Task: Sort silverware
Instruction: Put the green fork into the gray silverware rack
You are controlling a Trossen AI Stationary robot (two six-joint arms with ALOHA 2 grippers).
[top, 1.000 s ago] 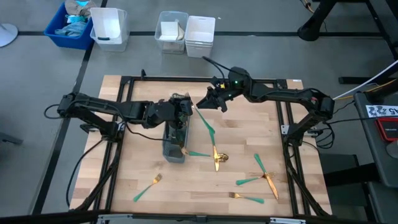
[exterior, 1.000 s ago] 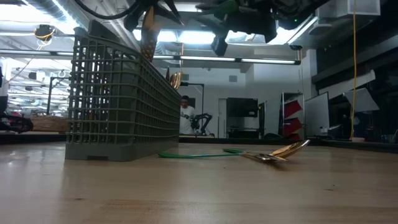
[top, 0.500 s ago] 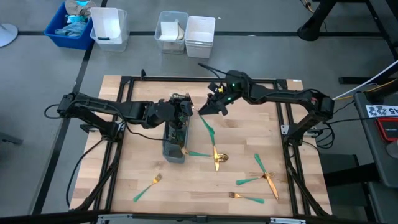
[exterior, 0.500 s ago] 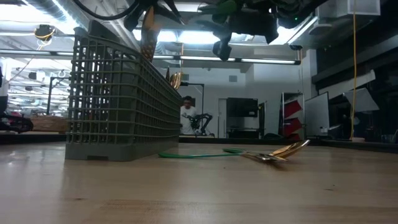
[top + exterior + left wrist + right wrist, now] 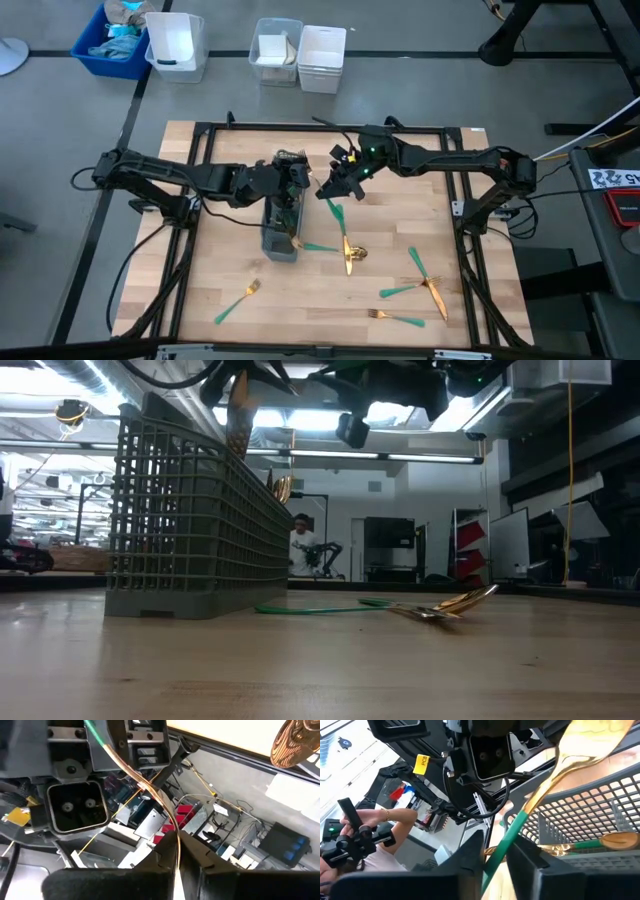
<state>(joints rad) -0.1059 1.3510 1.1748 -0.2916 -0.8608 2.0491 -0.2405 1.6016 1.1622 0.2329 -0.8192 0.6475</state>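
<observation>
On the wooden worktop (image 5: 200, 290) the grey mesh caddy (image 5: 281, 228) stands near the middle, loose silverware (image 5: 410, 290) scattered toward the front. Over the last second the right tool (image 5: 331, 184) has swung in closer to the caddy, carrying a teal-handled fork (image 5: 546, 790) clamped between its fingers (image 5: 468, 854), so a drop into a compartment looks near. The fork's long axis runs out from the tool, gold tines leading toward the caddy. The left tool (image 5: 291, 186), at the caddy's far end, is closed narrowly on a thin gold piece (image 5: 150, 790).
</observation>
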